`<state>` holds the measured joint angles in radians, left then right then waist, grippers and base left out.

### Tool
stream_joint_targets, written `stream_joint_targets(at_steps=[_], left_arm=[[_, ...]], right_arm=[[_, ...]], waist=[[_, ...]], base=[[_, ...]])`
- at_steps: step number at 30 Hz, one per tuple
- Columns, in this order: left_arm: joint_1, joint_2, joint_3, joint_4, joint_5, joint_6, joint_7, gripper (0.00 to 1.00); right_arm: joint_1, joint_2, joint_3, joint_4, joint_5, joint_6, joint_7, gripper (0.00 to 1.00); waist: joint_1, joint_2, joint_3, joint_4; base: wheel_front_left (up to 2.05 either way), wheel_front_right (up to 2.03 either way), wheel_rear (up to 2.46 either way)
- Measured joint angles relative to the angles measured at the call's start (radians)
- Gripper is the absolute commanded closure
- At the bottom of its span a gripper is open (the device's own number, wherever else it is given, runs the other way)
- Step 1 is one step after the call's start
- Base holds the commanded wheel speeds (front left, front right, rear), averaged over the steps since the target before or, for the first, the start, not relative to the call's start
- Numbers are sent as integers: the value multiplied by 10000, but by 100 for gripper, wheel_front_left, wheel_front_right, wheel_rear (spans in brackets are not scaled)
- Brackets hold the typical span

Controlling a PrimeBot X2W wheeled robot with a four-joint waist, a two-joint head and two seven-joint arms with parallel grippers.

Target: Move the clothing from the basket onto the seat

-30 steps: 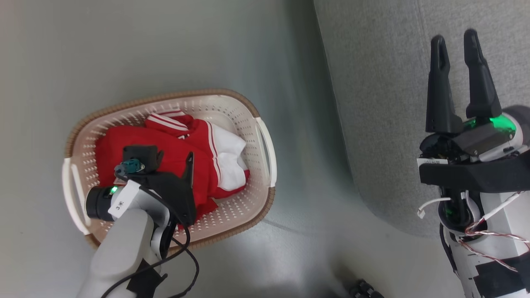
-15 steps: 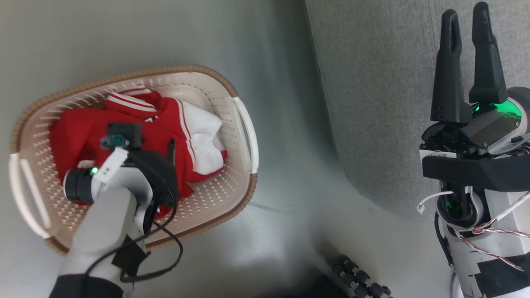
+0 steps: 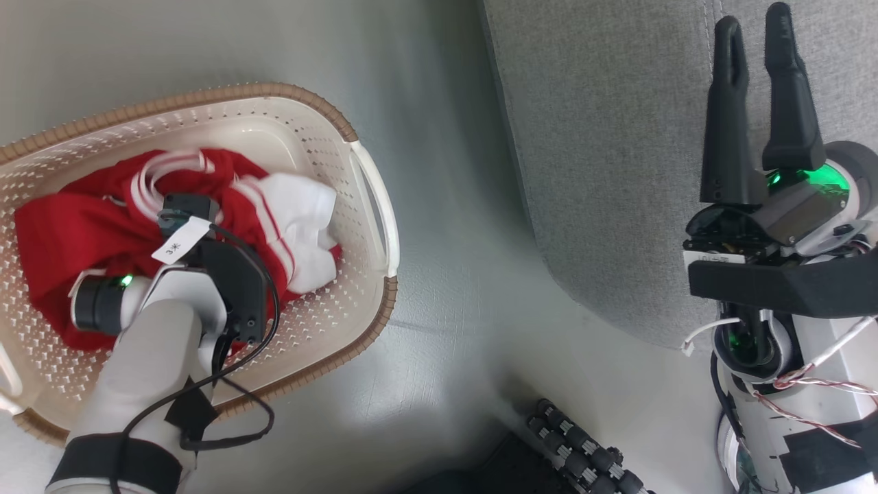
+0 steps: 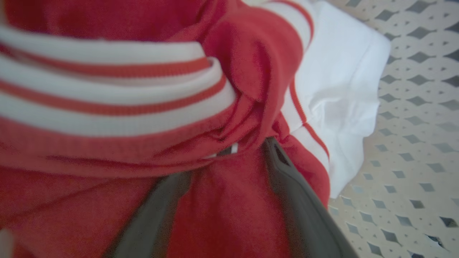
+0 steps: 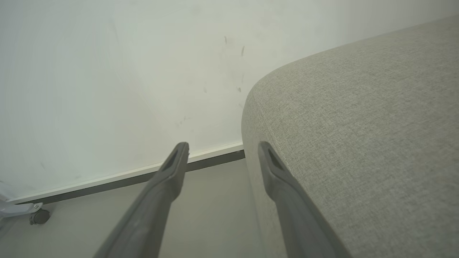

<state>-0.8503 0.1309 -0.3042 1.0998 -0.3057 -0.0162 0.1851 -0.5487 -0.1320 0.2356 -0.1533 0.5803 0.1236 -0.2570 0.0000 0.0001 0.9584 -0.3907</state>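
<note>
The clothing (image 3: 62,233) is a red heap with a white panel (image 3: 302,226) and striped trim, lying in the cream basket (image 3: 329,315) on the floor at the left. My left gripper (image 4: 233,154) points down into the heap, open. Red fabric fills the gap between its fingers (image 4: 301,200), and a striped collar (image 4: 107,93) lies over their tips. From the head view, the left wrist (image 3: 206,274) covers those fingers. The grey seat (image 3: 617,137) fills the upper right. My right gripper (image 3: 754,41) is open and empty above the seat's edge (image 5: 358,125).
Grey floor (image 3: 453,240) separates the basket from the seat. A black ribbed part (image 3: 583,446) sits at the bottom of the head view. A white wall with a dark baseboard (image 5: 107,182) and a caster wheel (image 5: 39,216) lie beyond the seat's corner.
The head camera has shifted, so the basket now sits further left in the picture. My left gripper has gone deeper into the clothing, and the striped collar has bunched up around it. The right gripper stays open.
</note>
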Motion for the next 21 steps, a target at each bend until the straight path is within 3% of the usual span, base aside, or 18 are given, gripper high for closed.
stream_joint_targets(at_steps=[1, 2, 3, 9, 21], left_arm=[[-10, 25, -31, 92, 13, 2, 54, 54], [-18, 46, -48, 157, 19, 17, 94, 65], [-29, 69, -48, 201, 23, 79, 153, 100], [-69, 8, -109, 408, 25, 58, 153, 100], [142, -477, -439, 518, 21, -614, -771, 100]], right_arm=[[-12, 0, 38, 40, 0, 0, 0, 0], [-16, 2, 61, 46, 0, 0, 0, 0], [-30, 0, 73, 40, 0, 0, 0, 0], [-108, -31, 56, 136, -2, 0, 0, 0], [-346, -36, -29, 662, 0, 0, 0, 0]], waist=[[0, -1, -3, -15], [0, -1, -16, -24], [0, -1, -24, -30], [0, -1, -160, 13], [0, -1, -1070, 246]], base=[[0, 0, 0], [0, 0, 0], [0, 0, 0], [0, 0, 0], [0, 0, 0]])
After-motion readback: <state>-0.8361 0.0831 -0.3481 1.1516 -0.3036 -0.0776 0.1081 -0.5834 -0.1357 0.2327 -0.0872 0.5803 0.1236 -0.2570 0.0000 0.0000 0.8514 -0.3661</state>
